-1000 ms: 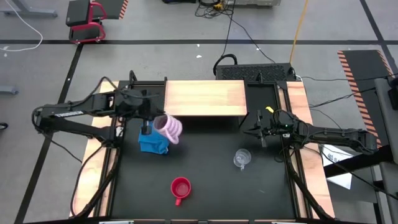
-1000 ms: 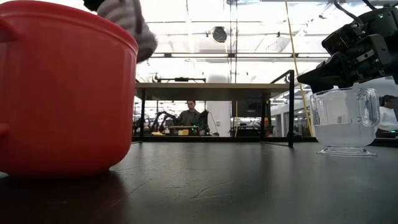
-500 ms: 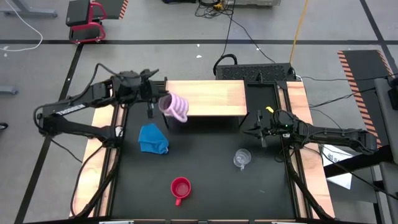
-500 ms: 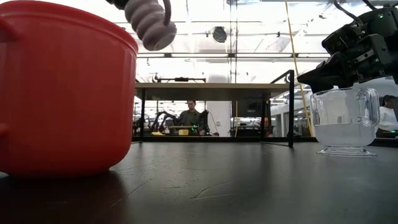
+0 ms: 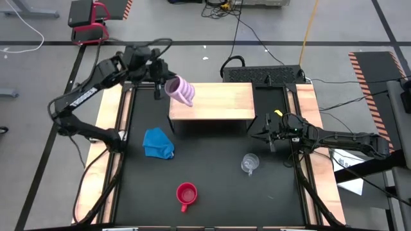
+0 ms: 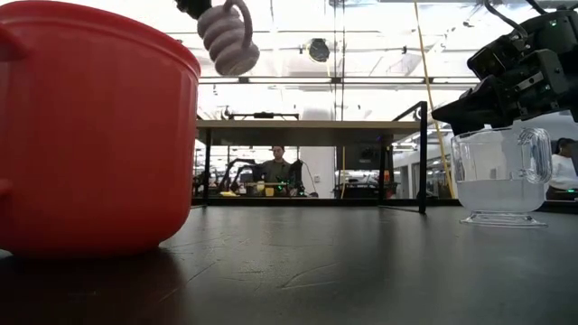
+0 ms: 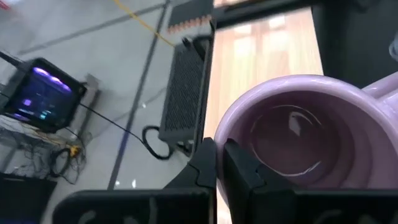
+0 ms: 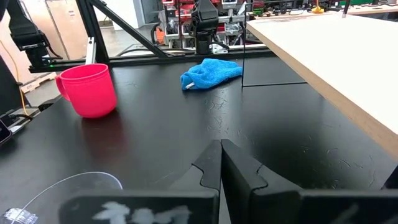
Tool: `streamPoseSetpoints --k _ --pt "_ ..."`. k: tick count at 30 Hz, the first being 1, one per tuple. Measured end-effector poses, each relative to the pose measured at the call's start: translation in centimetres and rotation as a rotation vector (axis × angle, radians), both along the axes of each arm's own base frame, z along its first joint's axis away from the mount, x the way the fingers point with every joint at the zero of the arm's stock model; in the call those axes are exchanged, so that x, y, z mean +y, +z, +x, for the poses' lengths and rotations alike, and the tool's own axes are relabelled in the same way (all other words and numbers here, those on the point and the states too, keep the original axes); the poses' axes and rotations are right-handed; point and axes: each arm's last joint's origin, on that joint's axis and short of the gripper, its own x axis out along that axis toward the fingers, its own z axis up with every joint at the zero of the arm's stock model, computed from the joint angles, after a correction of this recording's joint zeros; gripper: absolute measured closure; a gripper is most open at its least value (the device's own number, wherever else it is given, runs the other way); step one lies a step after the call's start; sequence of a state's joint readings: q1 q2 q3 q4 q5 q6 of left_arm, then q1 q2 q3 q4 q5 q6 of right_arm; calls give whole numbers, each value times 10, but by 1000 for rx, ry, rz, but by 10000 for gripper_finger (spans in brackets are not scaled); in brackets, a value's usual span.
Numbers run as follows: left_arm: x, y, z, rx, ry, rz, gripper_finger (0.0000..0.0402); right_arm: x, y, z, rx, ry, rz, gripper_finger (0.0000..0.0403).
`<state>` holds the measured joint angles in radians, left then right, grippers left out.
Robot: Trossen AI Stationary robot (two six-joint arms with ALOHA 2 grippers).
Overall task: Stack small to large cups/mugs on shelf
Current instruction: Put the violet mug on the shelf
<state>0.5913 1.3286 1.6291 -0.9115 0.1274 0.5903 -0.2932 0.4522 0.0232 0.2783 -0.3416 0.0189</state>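
My left gripper is shut on the pale lilac mug, held in the air over the far left corner of the light wooden shelf. The mug also shows at the top of the low view. On the black tabletop stand the red mug near the front edge and the clear glass cup to its right. My right gripper waits shut just beyond the glass cup, touching nothing. My left gripper pinches the lilac mug's rim, with one finger inside the mouth and the other outside the wall. The fingers come from the table's left, slanting down. The mug is lifted clear and tipped on its side, mouth toward the gripper.
A crumpled blue cloth lies on the tabletop in front of the shelf's left end. The shelf top is bare wood. A black box with cables sits behind the shelf on the right.
My left gripper has carried the lilac mug up and toward the table's far edge, from just above the blue cloth to over the shelf's far left corner, turning a little as it went. The cloth stays on the table.
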Motion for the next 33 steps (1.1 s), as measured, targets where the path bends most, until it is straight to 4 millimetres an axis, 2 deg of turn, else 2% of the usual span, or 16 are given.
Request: streamPoseSetpoints --k 7,18,33 --pt "21 -6 13 160 -87 -23 394 0 0 0 0 1 -3 403" --pt "52 -8 36 298 -151 -5 394 0 0 0 0 1 -4 403" --pt "61 -28 56 397 -304 -7 394 0 0 0 -1 2 -12 403"
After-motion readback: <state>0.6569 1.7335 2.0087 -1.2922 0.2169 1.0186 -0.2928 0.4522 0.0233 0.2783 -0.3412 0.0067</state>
